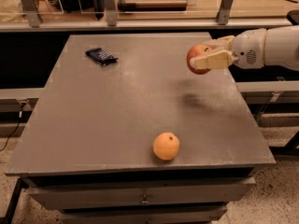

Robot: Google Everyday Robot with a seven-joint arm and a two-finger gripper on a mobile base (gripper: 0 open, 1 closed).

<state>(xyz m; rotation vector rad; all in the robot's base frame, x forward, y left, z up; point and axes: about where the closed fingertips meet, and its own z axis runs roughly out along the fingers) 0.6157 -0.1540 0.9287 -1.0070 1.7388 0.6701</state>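
A red apple (pixel 195 59) hangs in the air above the right side of the grey table (pixel 117 120), held between the cream fingers (pixel 212 59) of my gripper (pixel 202 53), which is shut on it. The white arm (pixel 266 48) reaches in from the right edge of the camera view. Below the apple a faint shadow lies on the tabletop. An orange (pixel 166 146) rests on the table near its front edge, well below and left of the gripper.
A dark blue snack packet (pixel 101 56) lies at the table's back left. Behind the table runs a metal rail with posts (pixel 110 6). A lower shelf (pixel 266 87) sits to the right, under the arm.
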